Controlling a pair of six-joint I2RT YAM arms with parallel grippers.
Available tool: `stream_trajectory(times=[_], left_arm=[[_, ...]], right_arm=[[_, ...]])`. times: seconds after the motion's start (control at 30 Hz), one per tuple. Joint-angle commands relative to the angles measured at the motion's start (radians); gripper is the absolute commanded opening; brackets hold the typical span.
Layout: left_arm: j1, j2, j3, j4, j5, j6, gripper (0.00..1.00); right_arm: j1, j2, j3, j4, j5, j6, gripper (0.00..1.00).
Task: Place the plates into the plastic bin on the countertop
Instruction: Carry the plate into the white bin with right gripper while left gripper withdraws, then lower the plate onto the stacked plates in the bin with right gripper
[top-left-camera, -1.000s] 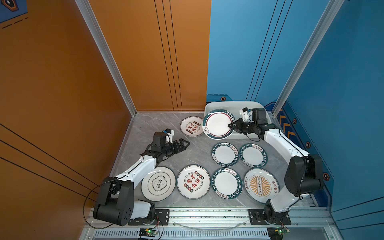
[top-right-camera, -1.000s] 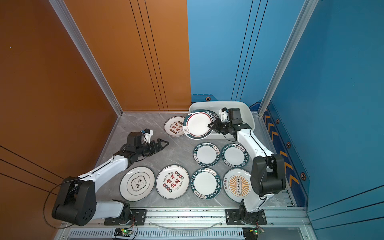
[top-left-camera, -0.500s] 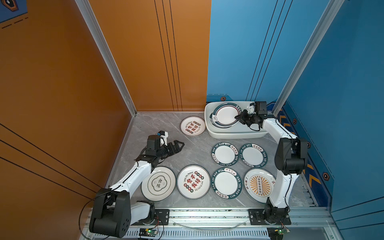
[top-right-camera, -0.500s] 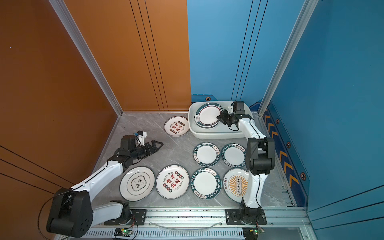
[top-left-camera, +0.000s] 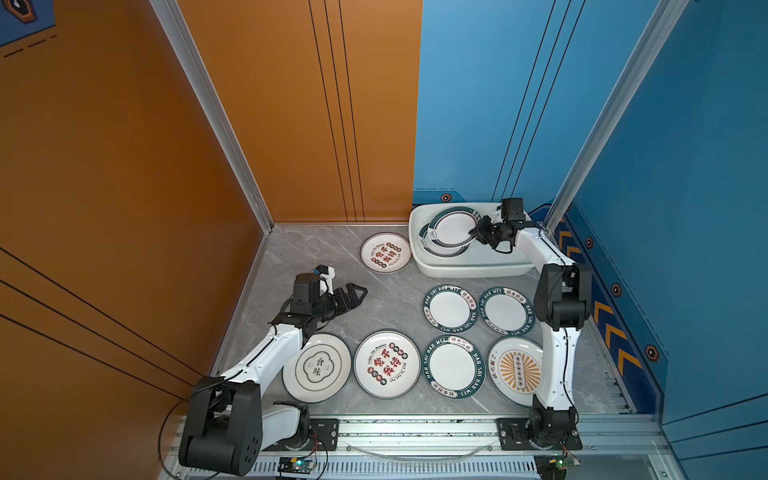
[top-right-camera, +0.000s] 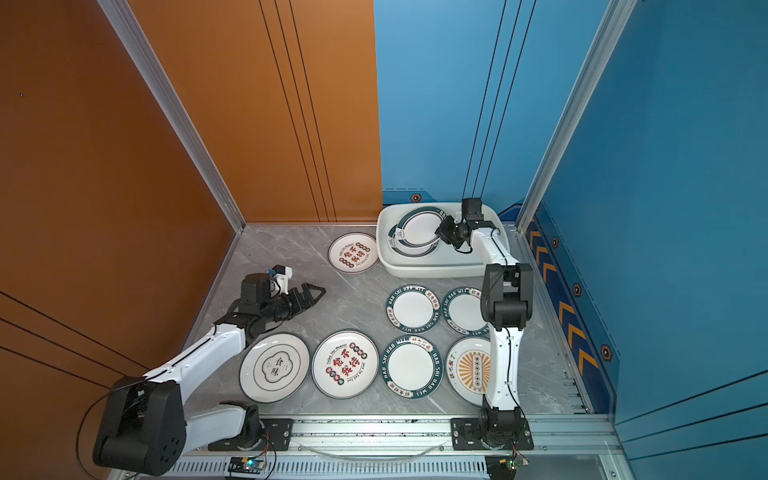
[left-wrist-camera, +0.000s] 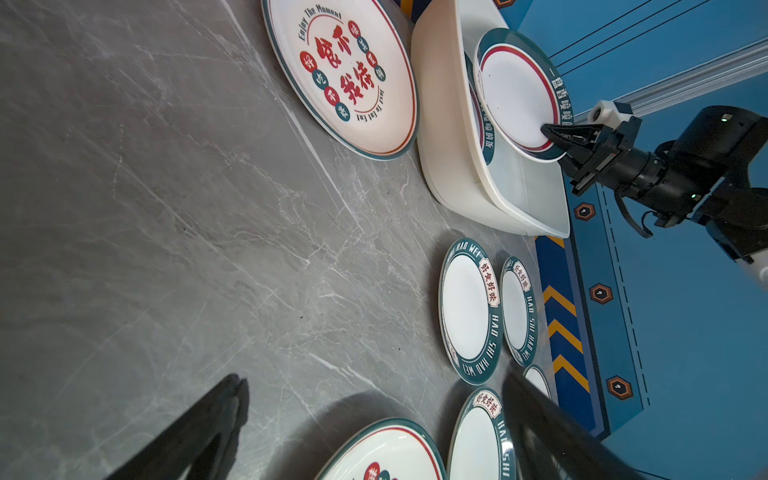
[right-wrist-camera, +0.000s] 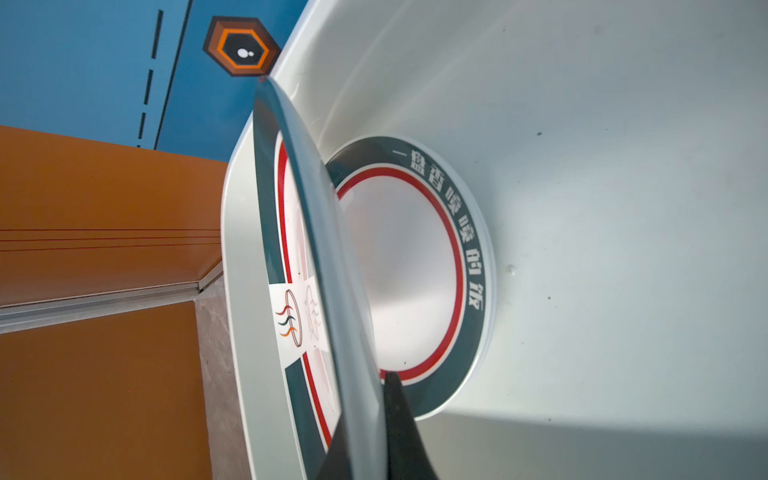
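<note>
Seven plates (top-left-camera: 385, 252) lie flat on the grey countertop (top-left-camera: 316, 253) in both top views. One is just left of the white bin (top-left-camera: 469, 270), two sit side by side below it, and four line the lower edge (the rightmost, with an orange sunburst, is partly behind the right arm (top-left-camera: 557, 361)). Inside the bin, at the upper right of the counter, the right gripper (top-left-camera: 475, 232) pinches the rim of a teal-edged plate (top-left-camera: 451, 226), tilted above another plate (top-left-camera: 441, 251) on the bin's floor. The left gripper (top-left-camera: 358, 293), spread wide and empty, hovers over bare counter at centre left.
</note>
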Motion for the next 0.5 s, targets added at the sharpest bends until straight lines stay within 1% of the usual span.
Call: stream_trajectory(times=[0.0,0.47], left_arm=[[0.009,-0.004,-0.015,0.014,0.013,0.002,0.98],[0.009,0.008,-0.015,0.025,0.019,0.002,0.98]], right_arm=[[0.009,0.02,0.043,-0.02,0.024,0.004,0.0],[0.026,0.113,0.125,-0.077,0.055,-0.007,0.0]])
